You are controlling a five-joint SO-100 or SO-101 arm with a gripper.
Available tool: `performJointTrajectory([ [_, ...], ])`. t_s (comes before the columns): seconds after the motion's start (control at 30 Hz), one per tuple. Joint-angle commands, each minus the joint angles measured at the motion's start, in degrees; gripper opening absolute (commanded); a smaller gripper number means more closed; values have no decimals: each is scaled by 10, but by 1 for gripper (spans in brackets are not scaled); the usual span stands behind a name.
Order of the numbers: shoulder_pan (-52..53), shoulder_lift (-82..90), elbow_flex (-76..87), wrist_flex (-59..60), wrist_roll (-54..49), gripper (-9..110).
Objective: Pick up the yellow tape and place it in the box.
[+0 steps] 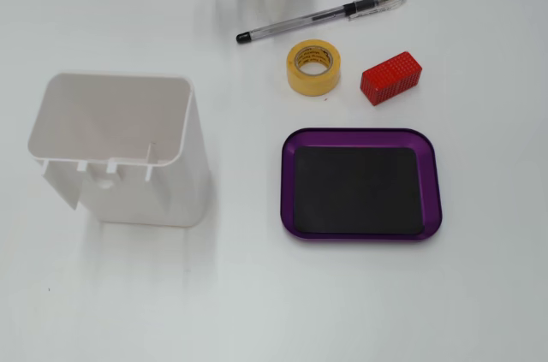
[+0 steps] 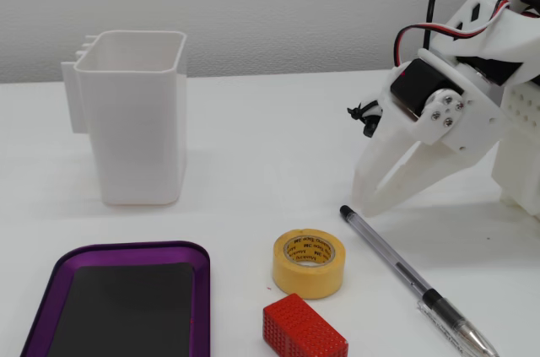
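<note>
1. The yellow tape [image 1: 313, 67] [image 2: 309, 262] lies flat on the white worktop [image 1: 257, 293] [image 2: 253, 171], core hole facing up, untouched by the arm.
2. In the top-down fixed view, the tape sits between the pen [image 1: 321, 15] above it and the purple tray below it, apart from both. The red block [image 1: 390, 77] lies just beside the tape on its right, not touching.
3. The shallow purple tray with a black base [image 2: 118, 306] holds nothing.
4. The tall white container [image 1: 120, 148] [image 2: 135, 112] stands upright, well apart from the tape, on the left in both fixed views.
5. In the side-on fixed view, the pincer [image 2: 369, 203] points down near the plain black end of the pen [image 2: 405, 273], beyond the tape. Its two white fingers [image 2: 380, 163] converge, with the tips close together and nothing gripped between them.
6. The red block [image 2: 304, 336] lies in front of the tape in the side-on view.
</note>
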Motion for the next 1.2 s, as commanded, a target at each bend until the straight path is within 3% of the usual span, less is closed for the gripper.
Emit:
performJointTrajectory([
  [0.0,20,35,-46,11,-10,5],
  [0.33,-4,-261,-205,39,-113,6],
  [0.67,-84,-542,-359,43,-40,6],
  [0.97,-117,-644,-446,40,-28,7],
  [1.17,-120,-693,-448,-34,-28,11],
])
